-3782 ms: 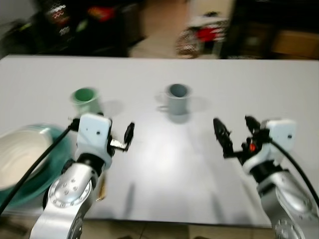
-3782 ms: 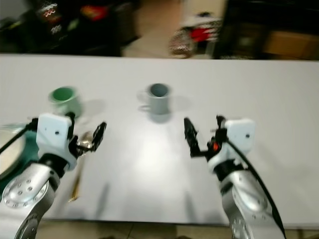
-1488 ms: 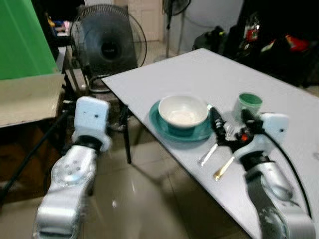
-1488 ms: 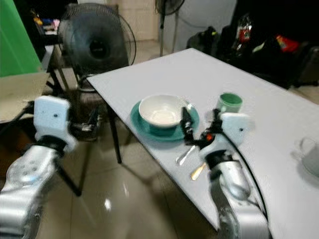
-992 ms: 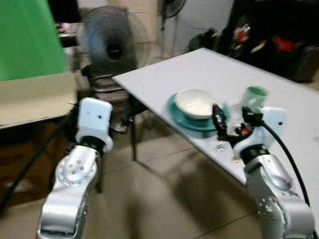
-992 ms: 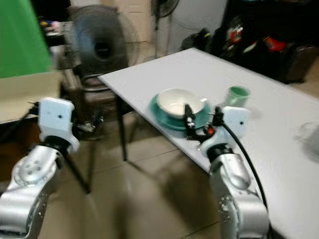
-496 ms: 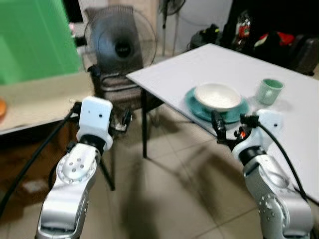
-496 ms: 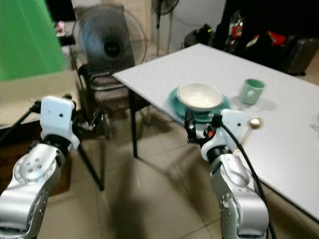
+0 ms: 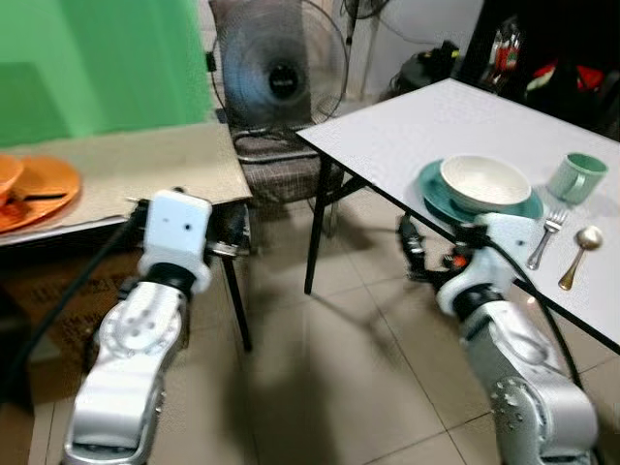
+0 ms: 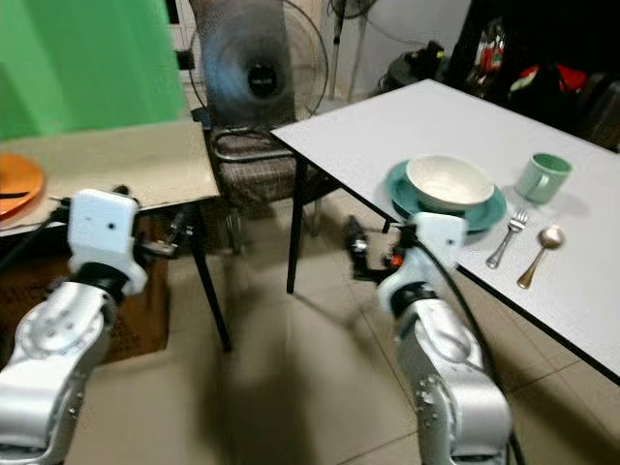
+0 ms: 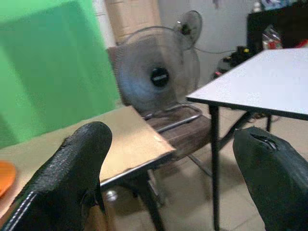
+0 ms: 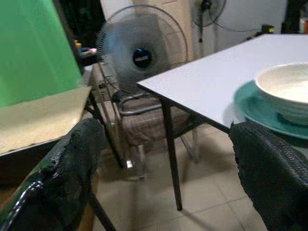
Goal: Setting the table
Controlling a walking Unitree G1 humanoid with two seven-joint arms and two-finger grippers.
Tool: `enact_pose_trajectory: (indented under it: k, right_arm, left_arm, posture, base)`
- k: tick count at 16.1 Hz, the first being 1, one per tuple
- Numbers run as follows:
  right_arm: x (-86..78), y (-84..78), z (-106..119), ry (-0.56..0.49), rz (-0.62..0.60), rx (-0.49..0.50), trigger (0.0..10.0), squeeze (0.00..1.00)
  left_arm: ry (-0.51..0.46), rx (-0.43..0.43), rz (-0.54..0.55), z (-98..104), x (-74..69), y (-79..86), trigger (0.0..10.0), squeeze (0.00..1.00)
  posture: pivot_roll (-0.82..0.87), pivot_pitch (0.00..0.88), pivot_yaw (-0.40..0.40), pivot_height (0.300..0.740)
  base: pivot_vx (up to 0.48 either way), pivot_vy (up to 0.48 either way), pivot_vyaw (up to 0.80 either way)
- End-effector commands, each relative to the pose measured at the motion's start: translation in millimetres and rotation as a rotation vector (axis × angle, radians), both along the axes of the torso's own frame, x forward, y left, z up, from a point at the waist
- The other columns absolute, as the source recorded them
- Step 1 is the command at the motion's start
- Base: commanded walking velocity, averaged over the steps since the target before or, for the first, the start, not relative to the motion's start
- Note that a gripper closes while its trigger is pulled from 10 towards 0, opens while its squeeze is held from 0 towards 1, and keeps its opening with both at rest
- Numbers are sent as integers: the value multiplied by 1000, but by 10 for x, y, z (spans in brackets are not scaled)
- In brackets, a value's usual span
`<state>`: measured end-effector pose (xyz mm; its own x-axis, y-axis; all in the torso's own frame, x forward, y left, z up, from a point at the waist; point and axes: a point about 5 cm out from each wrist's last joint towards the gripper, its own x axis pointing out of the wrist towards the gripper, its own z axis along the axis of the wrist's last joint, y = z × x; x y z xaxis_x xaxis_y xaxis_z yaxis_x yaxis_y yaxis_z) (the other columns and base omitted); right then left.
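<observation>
A white bowl sits on a teal plate near the corner of the white table at the right. Beside them are a green mug, a fork and a gold spoon. Orange plates lie on a beige table at the far left. My right gripper is open and empty, held over the floor just short of the white table's edge. My left gripper is open and empty too, held above table height just short of the beige table's near edge.
A standing fan and a metal chair with a checked seat stand between the two tables. Black table legs come down to the tiled floor. Dark bags lie behind the white table.
The whole view has swung left: the white table has slid to the right and the beige table with orange plates has come into view. Both grippers stay open and empty.
</observation>
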<state>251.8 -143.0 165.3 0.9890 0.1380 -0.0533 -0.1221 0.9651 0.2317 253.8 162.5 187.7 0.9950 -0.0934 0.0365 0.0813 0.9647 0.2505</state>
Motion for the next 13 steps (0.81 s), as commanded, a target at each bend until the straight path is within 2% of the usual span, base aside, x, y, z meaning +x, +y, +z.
enact_pose_trajectory:
  k: [1,7,11,13]
  right_arm:
    - [12,-57,-8,8,-18,-7,10000,0]
    - [13,-36,-14,12,-15,-4,10000,0]
    - [7,-38,-34,20,-9,6,10000,0]
    - [16,-12,-49,27,21,-19,10000,0]
  left_arm:
    - [-5,-4,-20,8,0,-50,10000,0]
    - [-3,-1,-21,12,-6,-35,10000,0]
    - [-10,-8,-5,27,-3,-33,10000,0]
    - [1,-3,-8,16,10,-23,10000,0]
  posture:
    - [-86,0,-4,740]
    - [-83,0,0,740]
    - [-76,0,-4,740]
    - [-73,0,-5,740]
  base:
    - [0,311,0]
    - [0,311,0]
    - [0,0,0]
    - [0,0,0]
